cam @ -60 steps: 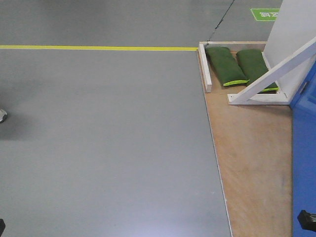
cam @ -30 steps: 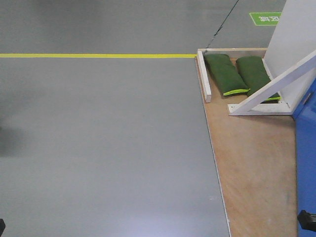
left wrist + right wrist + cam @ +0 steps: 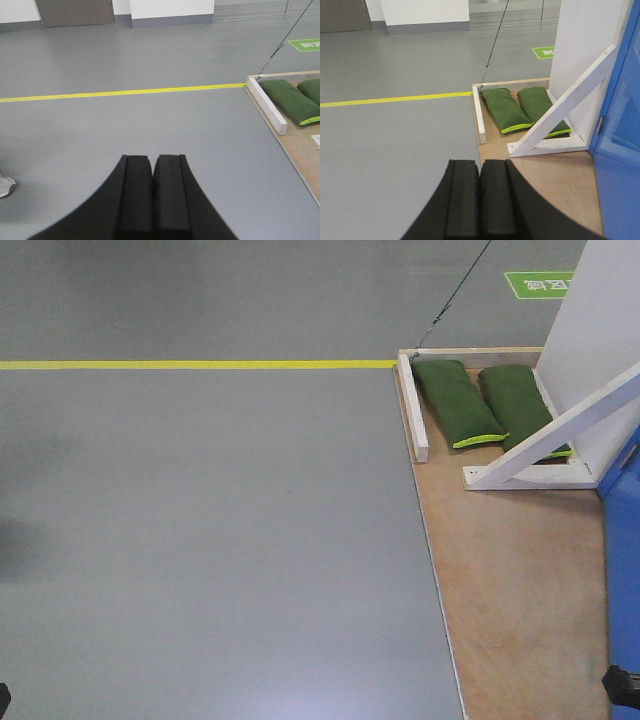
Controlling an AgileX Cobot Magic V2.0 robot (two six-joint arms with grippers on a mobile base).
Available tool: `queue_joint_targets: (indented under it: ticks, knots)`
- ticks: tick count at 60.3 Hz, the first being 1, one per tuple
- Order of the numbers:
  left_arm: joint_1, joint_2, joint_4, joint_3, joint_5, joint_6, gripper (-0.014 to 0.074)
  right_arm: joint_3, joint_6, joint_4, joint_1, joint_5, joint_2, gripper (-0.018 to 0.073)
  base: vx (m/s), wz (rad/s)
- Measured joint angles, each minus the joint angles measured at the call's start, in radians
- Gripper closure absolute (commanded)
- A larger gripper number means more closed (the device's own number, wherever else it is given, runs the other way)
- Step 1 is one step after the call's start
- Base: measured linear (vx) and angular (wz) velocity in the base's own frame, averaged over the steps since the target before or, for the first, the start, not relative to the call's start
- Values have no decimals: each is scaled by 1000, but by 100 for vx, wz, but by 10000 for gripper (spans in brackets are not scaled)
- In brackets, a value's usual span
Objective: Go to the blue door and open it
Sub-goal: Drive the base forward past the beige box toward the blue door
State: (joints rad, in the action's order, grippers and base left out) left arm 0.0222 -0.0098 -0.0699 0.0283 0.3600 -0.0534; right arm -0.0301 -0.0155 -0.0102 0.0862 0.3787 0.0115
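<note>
both empty: left end effector [image 3: 152, 192] and right end effector [image 3: 480, 200] pinched closed. door [image 3: 625, 570] had slid toward the frame edge; approach seemed unfinished.

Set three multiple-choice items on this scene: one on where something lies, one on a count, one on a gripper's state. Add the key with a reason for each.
1. Where do the green sandbags lie?
A. On a chair
B. On the wooden platform, by the white diagonal brace
C. On a shelf

2. How many green sandbags are there?
A. One
B. Four
C. Two

3. What state is the right gripper in?
A. Shut, holding nothing
B. Open wide
C. Shut on a sandbag

Key:
1 B, since both bags rest on the platform's boards at the foot of the brace.
2 C, since two bags lie side by side in the front and right wrist views.
3 A, since the right wrist view shows its fingers pressed together with nothing between them.
</note>
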Motion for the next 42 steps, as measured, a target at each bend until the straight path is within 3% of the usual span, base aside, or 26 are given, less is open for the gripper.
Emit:
queue_joint_targets:
  ticks: [42]
  knots:
    - [0,0,0,0,0,0,526,0,0,0,0,0,0,564,1,0]
